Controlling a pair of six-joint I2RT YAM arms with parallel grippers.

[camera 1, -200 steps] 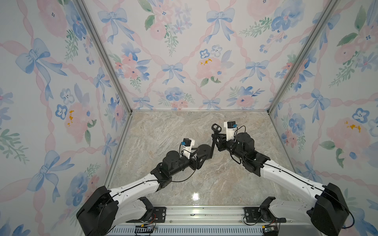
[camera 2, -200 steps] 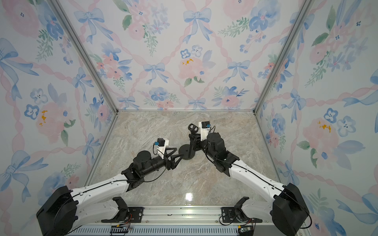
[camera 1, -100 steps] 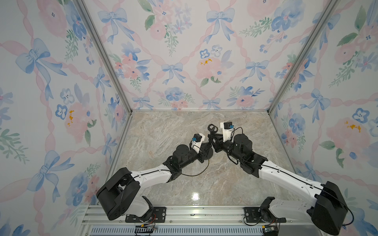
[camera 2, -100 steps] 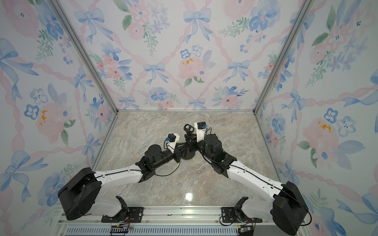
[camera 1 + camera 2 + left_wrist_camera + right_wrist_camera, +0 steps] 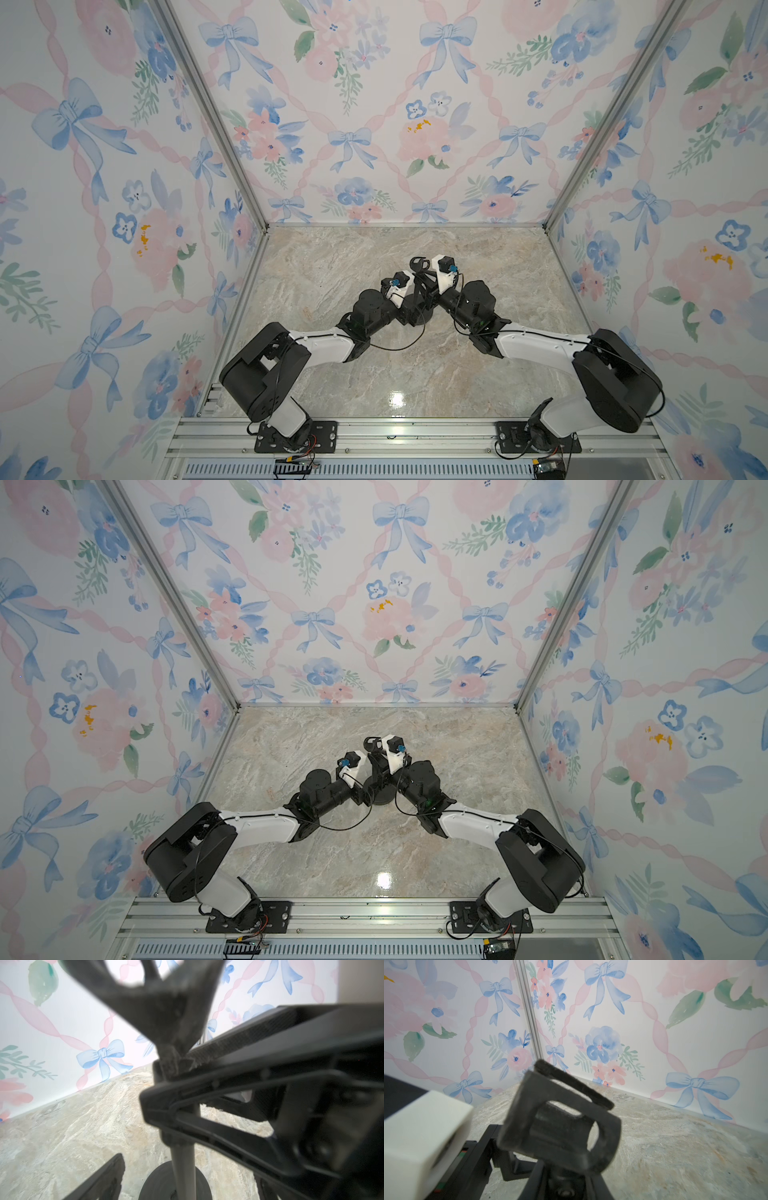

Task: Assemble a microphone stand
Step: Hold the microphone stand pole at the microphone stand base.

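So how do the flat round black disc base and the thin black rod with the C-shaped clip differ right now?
The disc base lies flat on the marble tabletop; the rod is held upright above it. The base is wide and low, the rod thin and tall. The right gripper clamps the rod; nothing grips the base. Both are black.

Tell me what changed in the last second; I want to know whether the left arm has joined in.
The left hand reached in and now sits just below the right hand, jaws open either side of the rod, not gripping. Rod and right hand drifted slightly toward the robot's left. Unchanged: right hand clamped on the rod below the clip, rod upright above the base.
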